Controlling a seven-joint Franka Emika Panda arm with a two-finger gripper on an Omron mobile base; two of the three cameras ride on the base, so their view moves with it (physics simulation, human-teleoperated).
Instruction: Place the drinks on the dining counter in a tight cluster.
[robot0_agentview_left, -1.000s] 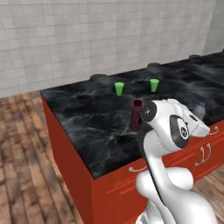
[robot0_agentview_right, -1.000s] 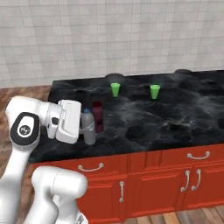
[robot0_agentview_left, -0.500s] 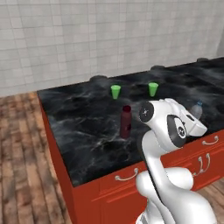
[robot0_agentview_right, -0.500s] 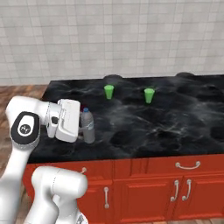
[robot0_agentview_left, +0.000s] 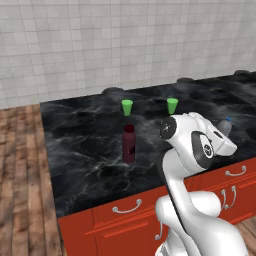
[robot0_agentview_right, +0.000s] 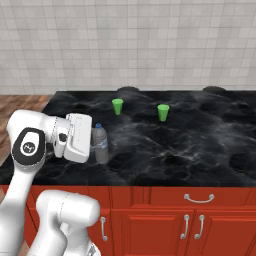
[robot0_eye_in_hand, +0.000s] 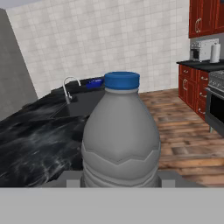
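Black worktop (robot0_agentview_left: 80, 145) with grey marble veins. Dark-red bottle (robot0_agentview_left: 129, 144), seemingly dark-capped. Clear bottle (robot0_eye_in_hand: 120, 140) has a blue cap; cups (robot0_agentview_right: 117, 106) are bright green.

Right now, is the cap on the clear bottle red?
No, the clear bottle wears a blue cap, plain in the hand view.

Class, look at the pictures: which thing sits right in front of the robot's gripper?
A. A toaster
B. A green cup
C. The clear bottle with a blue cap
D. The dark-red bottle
C: the hand view has the clear bottle with its blue cap close up, and the right base view shows it upright at the gripper.
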